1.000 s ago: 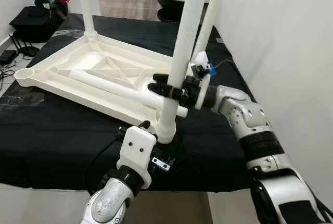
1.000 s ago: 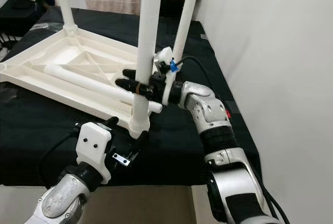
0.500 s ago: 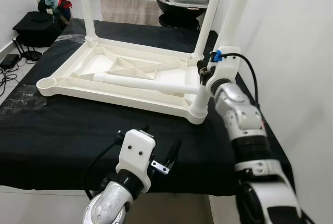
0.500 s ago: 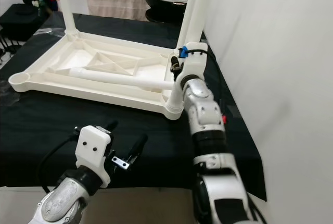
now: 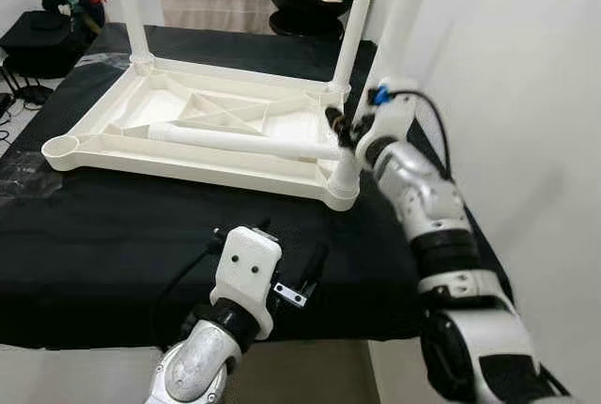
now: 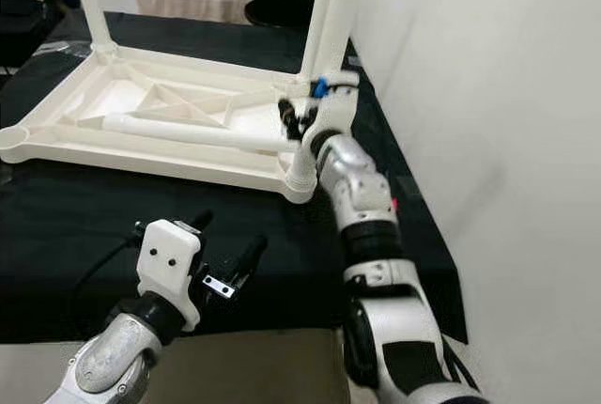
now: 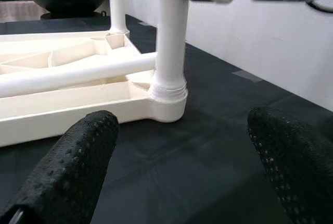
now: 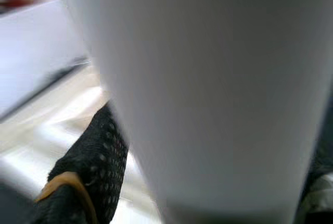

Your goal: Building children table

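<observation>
Table top: the white children's table top (image 5: 188,132) lay upside down on the black-covered work surface (image 5: 113,235), ribbed underside facing up.
Fitted legs: three white legs stood upright in corner sockets: the near right leg (image 5: 399,19), one behind it (image 5: 360,19) and one at the far left (image 5: 130,9).
Loose leg: a fourth leg (image 5: 244,141) lay across the ribs of the underside, its end close to the near right corner.
Empty socket: the round socket at the near left corner (image 5: 61,148) had no leg in it.
Right gripper: the right gripper (image 5: 346,132) was at the near right leg just above its socket; in the right wrist view a black finger (image 8: 86,172) lay against the white tube, so it appeared clamped on that leg.
Left gripper: the left gripper (image 5: 299,277) hovered low over the cloth in front of the table, fingers spread apart and holding nothing.
Step in hand: probably seating or steadying the near right leg in its socket.
Next move: likely releasing that leg, lifting the loose leg off the ribs and standing it in the empty socket, which would call for a firm, straight push.
</observation>
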Robot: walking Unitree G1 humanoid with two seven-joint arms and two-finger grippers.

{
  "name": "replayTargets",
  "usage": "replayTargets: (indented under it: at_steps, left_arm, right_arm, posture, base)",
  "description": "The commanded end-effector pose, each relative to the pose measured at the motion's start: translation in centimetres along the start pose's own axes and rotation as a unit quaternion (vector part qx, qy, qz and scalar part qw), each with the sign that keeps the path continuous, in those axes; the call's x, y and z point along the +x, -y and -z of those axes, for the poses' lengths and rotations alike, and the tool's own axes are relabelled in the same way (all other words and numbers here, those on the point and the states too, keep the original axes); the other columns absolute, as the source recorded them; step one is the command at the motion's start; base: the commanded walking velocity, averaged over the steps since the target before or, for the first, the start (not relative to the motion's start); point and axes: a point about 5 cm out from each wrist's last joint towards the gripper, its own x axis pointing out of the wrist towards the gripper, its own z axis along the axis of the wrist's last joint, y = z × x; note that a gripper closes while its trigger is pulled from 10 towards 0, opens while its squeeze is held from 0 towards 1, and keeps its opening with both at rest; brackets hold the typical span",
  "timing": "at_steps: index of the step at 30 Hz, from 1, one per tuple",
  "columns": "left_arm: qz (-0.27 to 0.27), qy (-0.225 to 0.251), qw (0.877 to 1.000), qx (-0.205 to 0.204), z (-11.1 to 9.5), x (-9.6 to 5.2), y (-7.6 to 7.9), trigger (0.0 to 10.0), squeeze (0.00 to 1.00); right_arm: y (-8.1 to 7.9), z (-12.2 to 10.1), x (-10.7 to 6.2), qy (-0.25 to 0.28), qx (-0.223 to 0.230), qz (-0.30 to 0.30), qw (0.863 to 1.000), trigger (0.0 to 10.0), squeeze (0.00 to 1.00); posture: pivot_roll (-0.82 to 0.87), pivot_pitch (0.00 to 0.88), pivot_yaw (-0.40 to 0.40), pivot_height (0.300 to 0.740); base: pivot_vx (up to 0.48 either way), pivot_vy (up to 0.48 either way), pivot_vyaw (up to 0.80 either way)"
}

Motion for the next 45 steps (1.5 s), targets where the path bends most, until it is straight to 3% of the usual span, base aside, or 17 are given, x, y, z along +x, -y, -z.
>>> replayTargets:
  at_steps: [1,4,6,14,15,17,18,23,26,29,30,32,38,39,40,41,45]
  left_arm:
    - [-0.004,-0.007,1.0,0.0,0.3,0.0,0.0,10.0,0.0]
    - [-0.004,-0.007,1.0,0.0,0.3,0.0,0.0,10.0,0.0]
    - [-0.004,-0.006,1.0,0.0,0.3,0.0,0.0,10.0,0.0]
    - [-0.005,-0.006,1.0,0.001,0.3,-0.1,0.0,10.0,0.0]
    - [-0.005,-0.007,1.0,0.001,0.3,-0.1,0.0,10.0,0.0]
    - [-0.005,-0.007,1.0,0.001,0.3,-0.1,0.0,10.0,0.0]
    - [-0.005,-0.007,1.0,0.001,0.3,-0.1,0.0,10.0,0.0]
    - [-0.004,-0.006,1.0,0.0,0.3,-0.1,0.1,10.0,0.0]
    - [-0.004,-0.006,1.0,0.001,0.3,-0.1,0.1,10.0,0.0]
    - [-0.006,-0.006,1.0,0.002,0.3,-0.2,0.1,10.0,0.0]
    - [-0.006,-0.006,1.0,0.002,0.3,-0.2,0.1,10.0,0.0]
    - [-0.006,-0.007,1.0,0.002,0.4,-0.2,0.0,10.0,0.0]
    - [-0.002,-0.007,1.0,0.003,0.4,0.0,0.2,10.0,0.0]
    - [-0.002,-0.007,1.0,0.003,0.4,0.0,0.2,10.0,0.0]
    - [-0.002,-0.007,1.0,0.003,0.4,0.0,0.2,10.0,0.0]
    - [-0.002,-0.007,1.0,0.004,0.4,0.0,0.2,10.0,0.0]
    - [-0.002,-0.008,1.0,0.004,0.5,0.0,0.2,10.0,0.0]
  right_arm:
    - [-2.9,0.8,-1.6,-0.041,-0.009,-0.26,0.965,10.0,0.0]
    - [-3.3,1.1,-2.6,-0.054,-0.028,-0.324,0.944,10.0,0.0]
    - [-3.3,1.9,-4.1,-0.078,-0.034,-0.42,0.904,10.0,0.0]
    - [-3.4,1.7,-3.5,-0.073,-0.026,-0.444,0.893,10.0,0.0]
    - [-3.5,1.7,-3.1,-0.071,-0.03,-0.443,0.893,3.7,0.0]
    - [-3.7,1.6,-2.7,-0.065,-0.032,-0.438,0.896,3.7,0.0]
    - [-3.7,1.5,-2.5,-0.062,-0.026,-0.439,0.896,0.0,0.0]
    - [-3.8,1.2,-2.5,-0.053,-0.019,-0.455,0.889,0.0,0.0]
    - [-3.4,1.1,-2.3,-0.043,-0.035,-0.426,0.903,0.0,0.0]
    - [-0.2,1.6,0.5,-0.032,-0.08,-0.105,0.991,0.0,0.0]
    - [-0.2,1.6,0.5,-0.032,-0.08,-0.105,0.991,0.0,0.0]
    - [3.0,2.6,0.2,-0.052,-0.085,0.114,0.989,0.0,0.0]
    - [5.0,4.1,-2.1,-0.067,-0.066,0.303,0.949,0.0,0.0]
    - [4.2,4.2,-2.0,-0.071,-0.065,0.301,0.949,6.3,0.0]
    - [4.2,4.2,-2.0,-0.071,-0.065,0.301,0.949,6.3,0.0]
    - [3.6,4.3,-1.9,-0.073,-0.065,0.298,0.95,10.0,0.0]
    - [2.1,4.2,-0.8,-0.063,-0.057,0.264,0.961,10.0,0.0]
  posture:
    - [0.06,0.132,-0.134,0.74]
    - [0.06,0.132,-0.136,0.74]
    - [0.06,0.132,-0.137,0.74]
    - [0.06,0.132,-0.136,0.74]
    - [0.06,0.13,-0.136,0.74]
    - [0.06,0.13,-0.136,0.74]
    - [0.07,0.128,-0.136,0.74]
    - [0.06,0.123,-0.136,0.74]
    - [0.06,0.119,-0.138,0.74]
    - [0.06,0.116,-0.139,0.74]
    - [0.06,0.116,-0.139,0.74]
    - [0.06,0.114,-0.137,0.74]
    - [0.06,0.109,-0.136,0.74]
    - [0.06,0.106,-0.137,0.74]
    - [0.06,0.106,-0.137,0.74]
    - [0.06,0.106,-0.137,0.74]
    - [0.06,0.105,-0.137,0.74]
  base:
    - [0.0,0.0,0.0]
    - [0.0,0.0,0.0]
    - [0.0,0.0,0.0]
    - [0.0,0.0,0.0]
    - [0.0,0.0,0.0]
    - [0.0,0.0,0.0]
    - [0.0,0.0,0.0]
    - [0.0,0.0,0.0]
    - [0.0,0.0,0.0]
    - [0.0,0.0,0.0]
    - [0.0,0.0,0.0]
    - [0.0,0.0,0.0]
    - [0.0,0.0,0.0]
    - [0.0,0.0,0.0]
    - [0.0,0.0,0.0]
    - [0.0,0.0,0.0]
    - [0.0,0.0,0.0]
